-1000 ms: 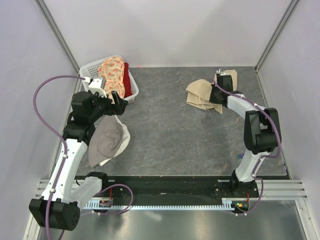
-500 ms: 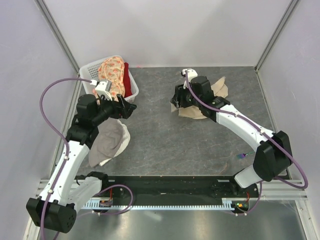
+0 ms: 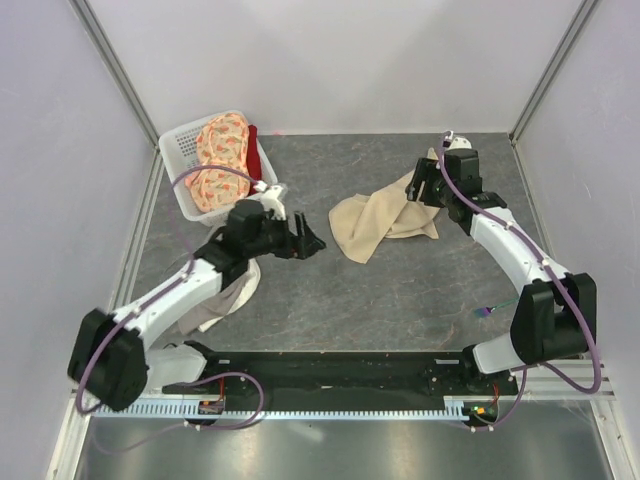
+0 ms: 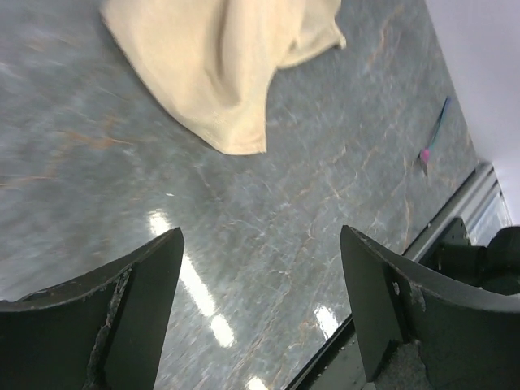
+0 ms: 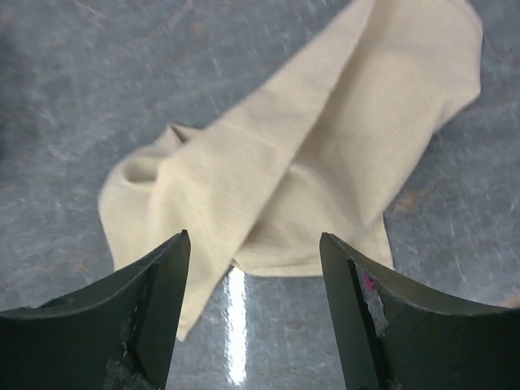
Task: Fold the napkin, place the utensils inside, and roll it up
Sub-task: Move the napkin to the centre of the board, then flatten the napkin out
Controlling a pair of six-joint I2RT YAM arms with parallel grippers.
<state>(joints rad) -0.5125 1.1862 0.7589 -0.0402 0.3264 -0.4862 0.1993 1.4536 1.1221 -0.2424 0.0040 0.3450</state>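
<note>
Beige napkin [image 3: 385, 218] lies rumpled just right of centre on the grey table [image 3: 400, 285], right gripper [image 3: 418, 186] hovering at its upper-right edge, jaws spread and empty. Left gripper [image 3: 312, 243], also spread, sits just left of it; the teal fork [image 3: 486, 311] lies well apart, lower right.

A white slatted basket [image 3: 178, 150] stood at the far left corner of the grey tabletop [image 3: 330, 300], holding an orange floral cloth [image 3: 222, 150] and a red cloth [image 3: 256, 160]. A grey-and-white cloth [image 3: 232, 292] lay crumpled near the left edge.
</note>
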